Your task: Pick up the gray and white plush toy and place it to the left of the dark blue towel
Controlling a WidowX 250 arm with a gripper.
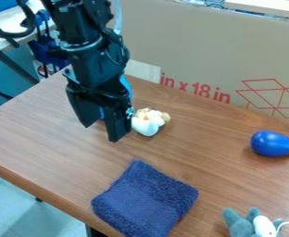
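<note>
Wooden surface (48,125) before a cardboard panel (190,51), with a folded blue cloth (144,201) as landmark.
Beyond the cloth, the black tool (100,133) hangs released, its two fingers spread apart; a white plush toy (147,126) lies just beside it, and part of a blue object (127,85) shows behind it. Right of the cloth lie a blue egg-shaped object (274,143), farther back, and a grey-and-white plush toy (241,227), nearer the camera.

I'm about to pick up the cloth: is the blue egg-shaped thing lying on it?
No, the blue egg-shaped thing lies on the wooden table, apart from the cloth.
</note>
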